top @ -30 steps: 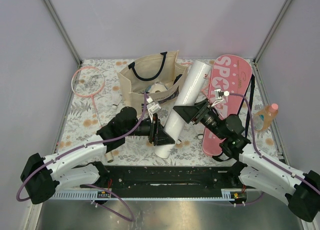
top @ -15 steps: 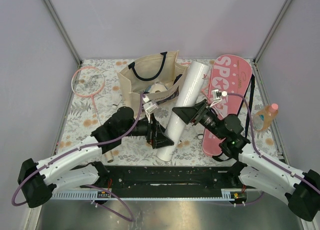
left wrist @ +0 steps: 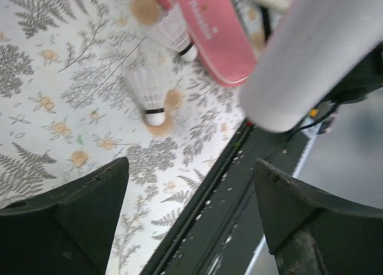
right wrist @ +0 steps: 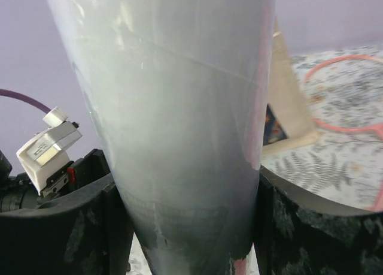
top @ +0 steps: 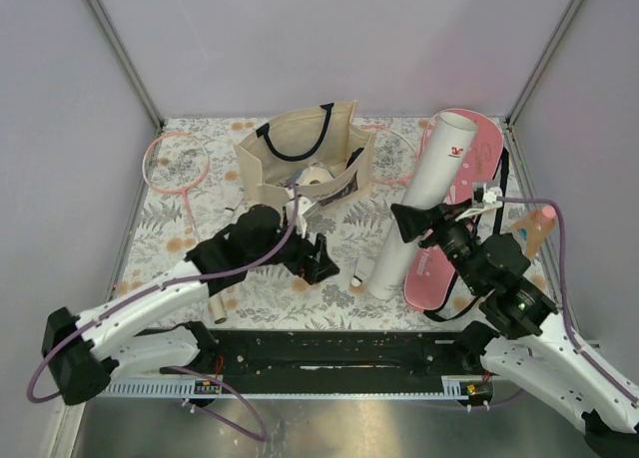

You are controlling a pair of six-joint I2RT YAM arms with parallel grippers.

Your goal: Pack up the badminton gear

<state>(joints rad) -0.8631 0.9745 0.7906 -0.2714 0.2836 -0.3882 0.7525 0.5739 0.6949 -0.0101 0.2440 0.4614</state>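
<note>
My right gripper (top: 419,222) is shut on the long white tube (top: 424,204) and holds it tilted over the pink "SPORT" cover (top: 477,149). The tube fills the right wrist view (right wrist: 179,107) between the fingers (right wrist: 72,227). My left gripper (top: 318,263) is open and empty above the table's near middle. Its wrist view shows two white shuttlecocks (left wrist: 149,89) on the cloth, the cover's end (left wrist: 209,29) and the tube's lower end (left wrist: 317,53). One pink racket (top: 175,164) lies at the far left. Another racket's hoop (top: 387,151) shows behind the bag.
A beige tote bag (top: 300,154) with black handles stands at the back middle. A small clear bottle (top: 534,229) with a pink cap lies at the right edge. The black base rail (left wrist: 239,185) runs along the near edge. Walls close in the table.
My right gripper has carried the tube to the right, over the pink cover. The tube's lower end has left my left gripper's side, and the shuttlecocks now show on the cloth.
</note>
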